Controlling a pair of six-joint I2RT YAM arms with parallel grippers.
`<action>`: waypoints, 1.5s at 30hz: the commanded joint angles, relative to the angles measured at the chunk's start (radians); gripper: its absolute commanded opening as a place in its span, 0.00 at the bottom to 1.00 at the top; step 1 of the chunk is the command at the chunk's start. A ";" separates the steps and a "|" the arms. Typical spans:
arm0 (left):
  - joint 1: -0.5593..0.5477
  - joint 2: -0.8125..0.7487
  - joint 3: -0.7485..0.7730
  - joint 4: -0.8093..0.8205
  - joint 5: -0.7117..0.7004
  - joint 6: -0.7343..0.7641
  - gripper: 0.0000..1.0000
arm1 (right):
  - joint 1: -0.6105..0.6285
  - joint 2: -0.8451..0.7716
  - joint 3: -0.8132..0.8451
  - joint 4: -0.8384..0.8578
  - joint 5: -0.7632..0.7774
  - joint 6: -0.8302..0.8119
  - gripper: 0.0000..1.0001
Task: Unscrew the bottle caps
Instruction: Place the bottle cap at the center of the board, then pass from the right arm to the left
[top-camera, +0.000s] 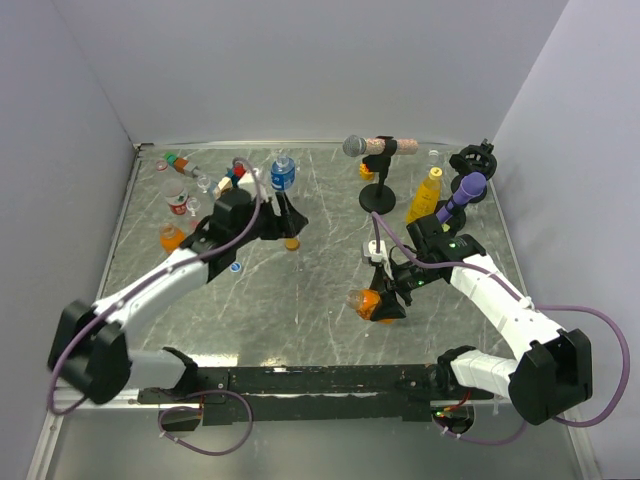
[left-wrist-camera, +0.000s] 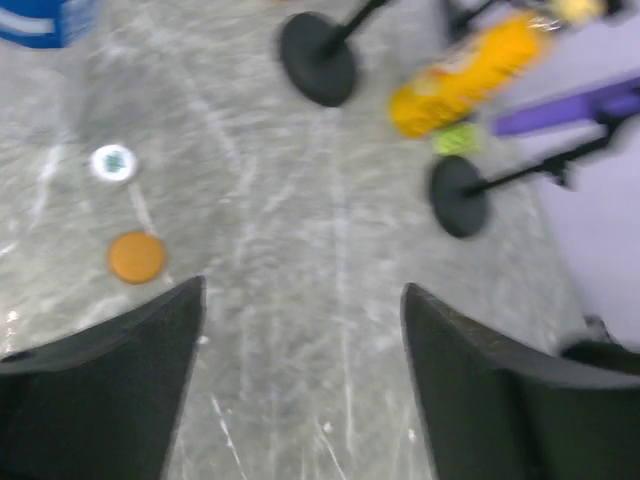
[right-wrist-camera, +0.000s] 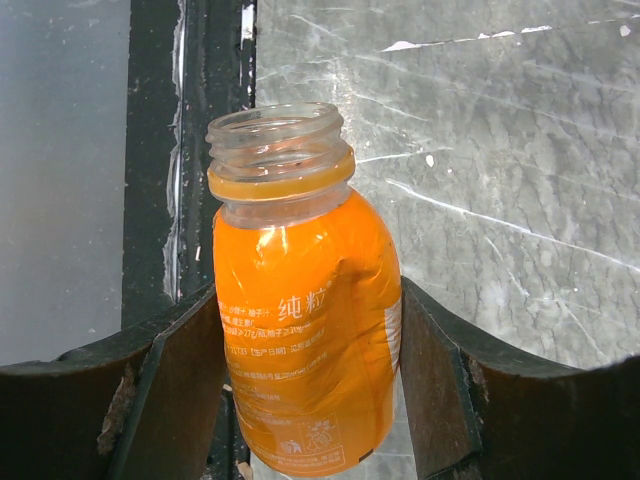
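The right gripper (right-wrist-camera: 310, 292) clasps an orange bottle (right-wrist-camera: 300, 250), its neck bare, at frame centre. The left gripper (left-wrist-camera: 302, 290) gapes empty; an orange cap (left-wrist-camera: 136, 257) lies at the frame's left.

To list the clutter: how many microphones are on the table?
2. The grey-headed microphone sits on a stand at the back centre; the purple microphone tilts at the back right, beside the yellow bottle. No others show, though the arms could hide one.

You had squat orange bottle (right-wrist-camera: 305, 330) uncapped, threads bare, right of centre, near side. Orange cap (left-wrist-camera: 136, 257) lay flat left of centre; white cap (left-wrist-camera: 112, 162) near it, apart.
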 joint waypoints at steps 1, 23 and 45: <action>-0.002 -0.157 -0.111 0.131 0.157 -0.014 0.91 | -0.006 -0.025 0.006 0.025 -0.020 -0.018 0.08; -0.296 -0.330 -0.397 0.535 0.491 0.035 0.99 | -0.005 -0.003 0.010 0.025 -0.024 -0.017 0.08; -0.418 -0.030 -0.225 0.478 0.372 0.072 0.74 | -0.008 -0.005 0.010 0.024 -0.021 -0.015 0.08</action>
